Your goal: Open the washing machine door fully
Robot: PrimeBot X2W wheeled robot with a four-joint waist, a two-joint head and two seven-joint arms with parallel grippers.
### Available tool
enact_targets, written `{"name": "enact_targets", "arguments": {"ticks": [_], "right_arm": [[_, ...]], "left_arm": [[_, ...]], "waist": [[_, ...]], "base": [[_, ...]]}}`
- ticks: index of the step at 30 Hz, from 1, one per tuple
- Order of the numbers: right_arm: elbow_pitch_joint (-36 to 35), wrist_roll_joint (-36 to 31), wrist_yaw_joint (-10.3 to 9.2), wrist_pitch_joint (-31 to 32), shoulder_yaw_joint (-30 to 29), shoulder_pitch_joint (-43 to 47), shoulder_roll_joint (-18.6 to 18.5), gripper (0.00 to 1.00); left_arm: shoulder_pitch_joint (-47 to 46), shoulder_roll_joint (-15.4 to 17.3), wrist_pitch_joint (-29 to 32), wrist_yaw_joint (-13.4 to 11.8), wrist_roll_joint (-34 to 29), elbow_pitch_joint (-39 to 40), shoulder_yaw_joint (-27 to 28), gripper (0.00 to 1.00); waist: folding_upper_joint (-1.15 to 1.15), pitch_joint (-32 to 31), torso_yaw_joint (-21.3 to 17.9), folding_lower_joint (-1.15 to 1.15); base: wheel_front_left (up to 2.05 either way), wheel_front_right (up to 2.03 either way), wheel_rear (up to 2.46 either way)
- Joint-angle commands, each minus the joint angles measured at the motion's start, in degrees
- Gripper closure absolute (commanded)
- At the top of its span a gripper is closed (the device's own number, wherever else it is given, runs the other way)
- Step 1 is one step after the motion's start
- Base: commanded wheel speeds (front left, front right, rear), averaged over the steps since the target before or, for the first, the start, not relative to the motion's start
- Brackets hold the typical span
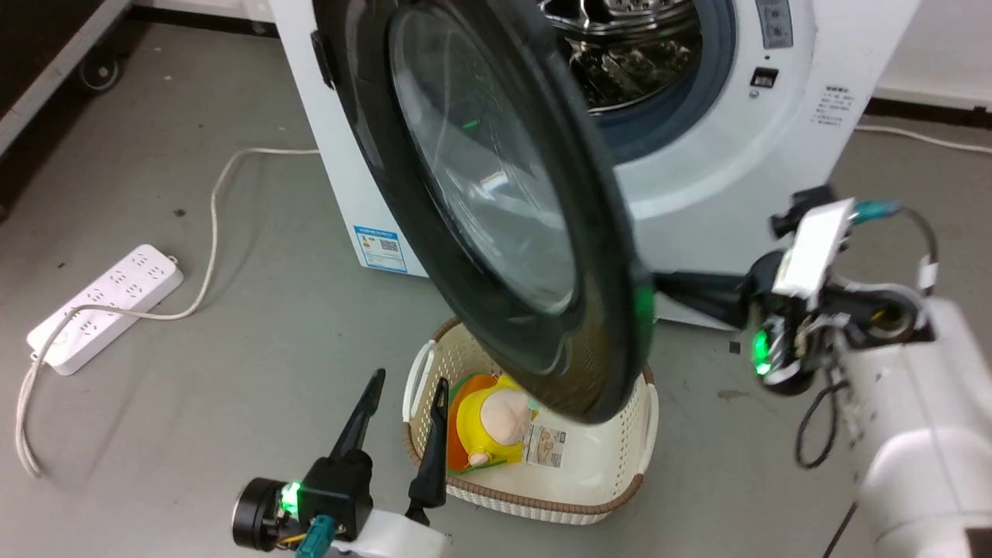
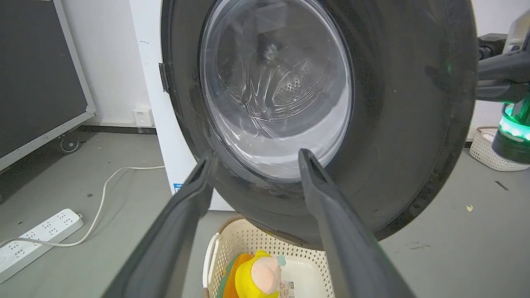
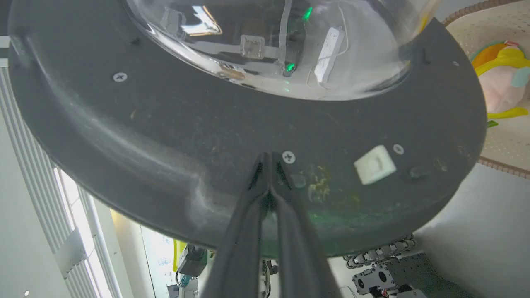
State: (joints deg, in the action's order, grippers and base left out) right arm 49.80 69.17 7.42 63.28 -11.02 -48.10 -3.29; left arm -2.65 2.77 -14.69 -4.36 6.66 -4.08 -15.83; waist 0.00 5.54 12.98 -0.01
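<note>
Door (image 1: 496,194): ajar, hanging over basket (image 1: 542,508).
Right tool (image 3: 270,159): closed, tips on door's inner rim.
Left tool (image 1: 411,377): open, empty, below door's front.

The washing machine door (image 1: 496,217) hangs before the washing machine (image 1: 775,139), over a basket (image 1: 604,465) holding a toy (image 1: 496,422).
</note>
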Motion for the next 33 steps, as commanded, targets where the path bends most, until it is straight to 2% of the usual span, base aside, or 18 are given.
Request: {"name": "enact_targets", "arguments": {"ticks": [1,7,11,15,21,22,23,24,25,29,33], "right_arm": [[-1.13,3.72,0.07,-1.09,4.09,2.79,0.40,1.00],[-6.21,16.57,0.07,-7.31,20.57,9.28,0.41,1.00],[-8.11,21.91,0.07,-11.96,28.58,11.38,0.41,1.00],[-7.83,24.84,0.07,-15.66,32.67,11.44,0.41,1.00],[-7.19,24.41,0.07,-19.95,33.63,10.80,-0.04,1.00],[-7.67,23.44,0.07,-21.50,33.60,10.81,-0.77,0.64],[-8.19,22.71,0.07,-22.63,33.54,11.07,-1.48,0.00],[-9.11,21.64,0.07,-24.14,33.49,11.35,-2.43,0.00],[-15.33,13.80,0.07,-33.50,34.10,12.52,-7.28,0.00],[-25.16,2.17,0.07,-48.31,35.23,17.28,-13.69,0.00],[-30.97,-11.07,0.07,-61.50,35.97,21.46,-20.38,0.00]], "left_arm": [[1.00,0.10,-0.30,0.35,0.25,-0.33,-0.18,0.00],[2.30,0.10,-0.30,0.72,0.61,-0.69,-0.49,0.00],[3.00,0.10,-0.30,0.80,0.83,-0.93,-0.60,0.00],[3.51,0.10,-0.30,0.46,0.88,-0.85,0.10,0.00],[4.04,0.10,-0.30,0.69,0.88,-0.45,1.62,0.00],[4.17,0.10,-0.30,0.79,0.80,-0.49,1.93,0.00],[4.28,0.10,-0.30,0.85,0.71,-0.53,2.28,0.00],[4.43,0.10,-0.30,0.88,0.62,-0.52,2.65,0.00],[4.73,0.10,-0.30,1.06,0.33,-0.43,3.91,0.00],[5.06,0.11,-0.30,1.55,0.12,-0.42,5.67,0.00],[5.56,0.37,-0.30,2.18,-0.32,-0.19,7.22,0.00]], "waist": [[0.00,-0.73,0.61,0.01],[0.00,-1.33,2.14,0.01],[0.00,-1.69,3.33,0.01],[0.00,-1.93,4.00,0.01],[0.00,-2.74,3.67,0.01],[0.00,-2.98,3.40,0.01],[0.00,-3.28,3.07,0.01],[0.00,-3.58,2.66,0.01],[0.00,-4.40,1.22,0.01],[0.00,-5.95,-0.84,0.01],[0.00,-7.10,-3.28,0.01]], "base": [[0.00,0.00,0.00],[0.00,0.00,0.00],[0.00,0.00,0.00],[0.00,0.00,0.00],[0.00,0.00,0.00],[0.00,0.00,0.00],[0.00,0.00,0.00],[0.00,0.00,0.00],[0.00,0.00,0.00],[0.00,0.00,0.00],[0.00,0.00,0.00]]}}
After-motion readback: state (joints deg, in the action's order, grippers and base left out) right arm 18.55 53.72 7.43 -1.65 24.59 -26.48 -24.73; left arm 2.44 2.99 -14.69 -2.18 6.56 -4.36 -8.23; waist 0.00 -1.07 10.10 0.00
